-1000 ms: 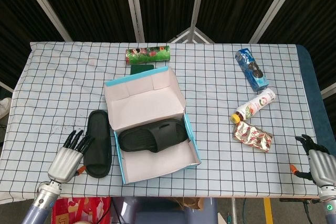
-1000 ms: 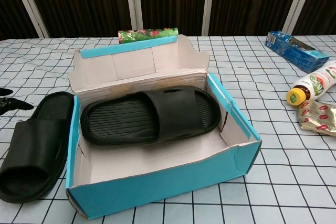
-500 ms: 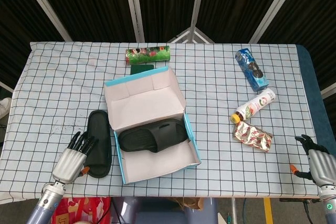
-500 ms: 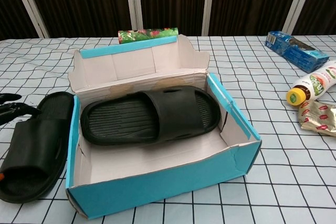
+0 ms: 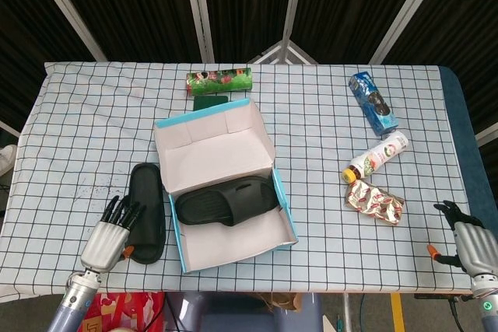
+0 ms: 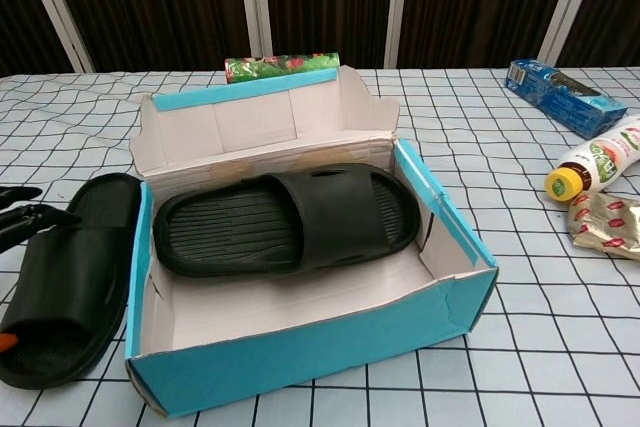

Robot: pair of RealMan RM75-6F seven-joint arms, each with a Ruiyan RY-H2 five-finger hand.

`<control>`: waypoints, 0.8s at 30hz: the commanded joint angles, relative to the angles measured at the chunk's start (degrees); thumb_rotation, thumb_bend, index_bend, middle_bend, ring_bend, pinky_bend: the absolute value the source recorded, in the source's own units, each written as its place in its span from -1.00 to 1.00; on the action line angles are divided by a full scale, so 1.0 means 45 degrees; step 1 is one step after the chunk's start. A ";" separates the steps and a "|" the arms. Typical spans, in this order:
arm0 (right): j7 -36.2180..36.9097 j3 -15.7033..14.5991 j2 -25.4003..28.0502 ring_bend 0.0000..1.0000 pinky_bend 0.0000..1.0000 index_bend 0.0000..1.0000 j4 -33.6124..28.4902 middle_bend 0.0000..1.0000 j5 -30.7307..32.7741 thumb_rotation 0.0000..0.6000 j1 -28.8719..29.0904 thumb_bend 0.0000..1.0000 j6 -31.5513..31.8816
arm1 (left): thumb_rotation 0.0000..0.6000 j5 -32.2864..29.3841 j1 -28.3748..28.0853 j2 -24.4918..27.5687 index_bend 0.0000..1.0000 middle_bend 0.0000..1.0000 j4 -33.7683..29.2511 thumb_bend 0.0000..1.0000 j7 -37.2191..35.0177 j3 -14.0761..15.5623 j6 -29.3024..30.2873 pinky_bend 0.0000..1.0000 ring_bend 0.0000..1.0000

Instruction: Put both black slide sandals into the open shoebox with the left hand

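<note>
Inside our shoebox (image 5: 233, 250): one sandal (image 5: 227, 200) | beside box, on bench (image 5: 78, 138): second sandal (image 5: 146, 211) | left robot hand (image 5: 109, 237): spread, touching it, nothing gripped | right robot hand (image 5: 465, 240): open, empty

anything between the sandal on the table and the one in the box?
Only the open shoebox's blue left wall stands between the black slide sandal on the cloth and the black slide sandal inside the box; the head view shows it.

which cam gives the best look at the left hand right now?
Head view: the whole left hand shows, fingers spread at the loose sandal. Chest view catches only dark fingertips at the left edge.
</note>
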 commanded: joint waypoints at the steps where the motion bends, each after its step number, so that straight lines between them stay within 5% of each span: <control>1: -0.0046 -0.0002 -0.0013 -0.58 -0.67 -0.65 0.0007 -0.78 0.0038 1.00 0.0031 -0.42 -0.0048 | 1.00 0.0172 0.0044 -0.0200 -0.74 -0.69 0.0339 -0.75 -0.0237 -0.0043 0.0100 -1.00 -1.00; 9: -0.0055 -0.0022 -0.0001 -0.58 -0.67 -0.65 -0.0030 -0.79 0.0005 1.00 0.0039 -0.42 -0.0035 | 1.00 0.0211 0.0255 -0.0618 -0.68 -0.45 0.1146 -0.57 -0.0664 -0.0185 0.0311 -1.00 -1.00; 16: -0.0103 -0.0060 -0.0004 -0.57 -0.67 -0.65 -0.0076 -0.79 -0.0036 1.00 0.0062 -0.42 -0.0061 | 1.00 0.0171 0.0368 -0.0873 -0.34 -0.19 0.1468 -0.25 -0.0892 -0.0445 0.0520 -1.00 -1.00; 24: -0.0098 -0.0089 0.0021 -0.55 -0.67 -0.65 -0.0116 -0.79 -0.0034 1.00 0.0094 -0.42 -0.0132 | 1.00 0.0126 0.0263 -0.0092 -0.05 -0.06 0.0783 -0.19 -0.0805 -0.1222 0.1177 -1.00 -1.00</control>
